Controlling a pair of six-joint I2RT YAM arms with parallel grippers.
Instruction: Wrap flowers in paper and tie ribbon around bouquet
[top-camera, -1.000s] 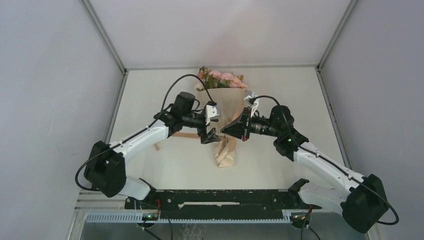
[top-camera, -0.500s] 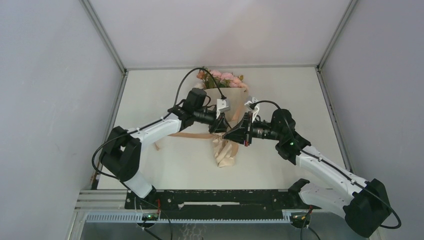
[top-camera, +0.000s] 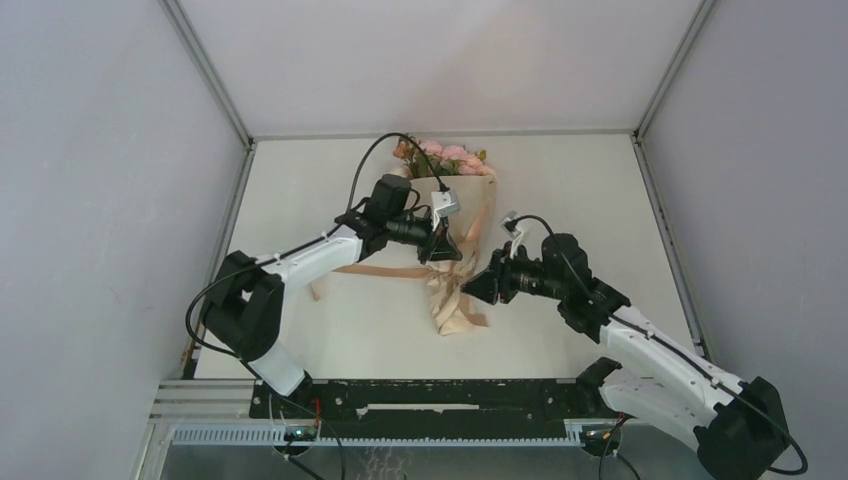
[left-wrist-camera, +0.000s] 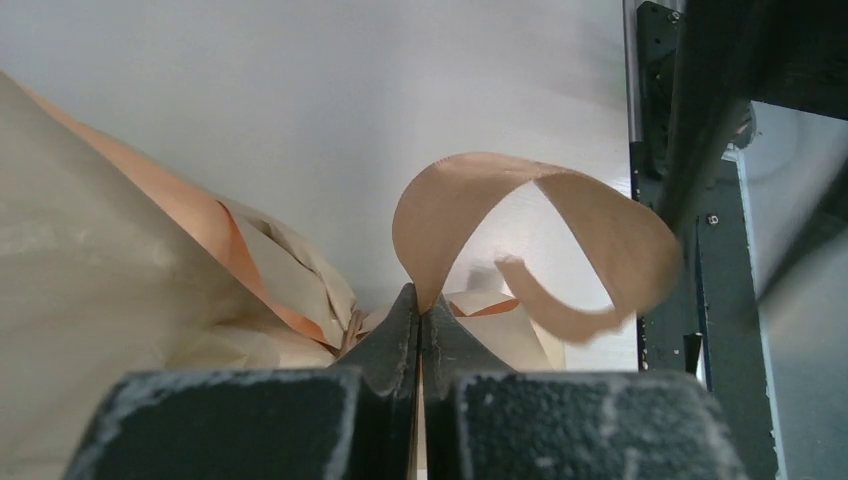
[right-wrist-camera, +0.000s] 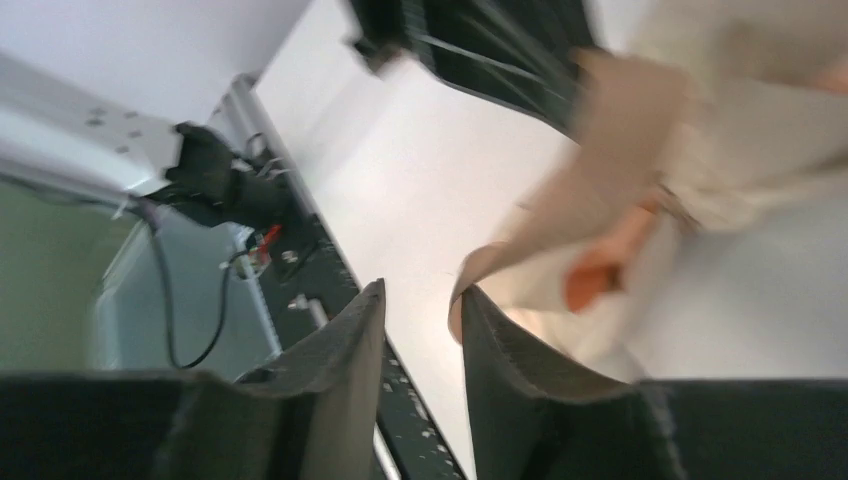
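The flowers (top-camera: 445, 155) lie at the middle of the table (top-camera: 300, 200), blooms toward the far edge. The paper (top-camera: 475, 205) is closed round them in a cone that narrows toward the near edge, so the long axis runs far to near. The ribbon (left-wrist-camera: 560, 215) sits at the narrow neck of the cone; one tail trails off toward the left edge, and a loose loop stands up just beyond the left gripper (left-wrist-camera: 418, 300). That gripper is clamped tight on the root of the loop, jaws meeting on the fabric, the arm reaching in from the left across the neck. The right gripper (right-wrist-camera: 425, 295) stands just right of the cone's lower end, near but apart, jaws parted and holding nothing. A blurred tan edge lies at the mouth of its gap; contact cannot be told. Judgement: tying depends on the loop, which lies left of and beyond the right gripper. The left arm has it.
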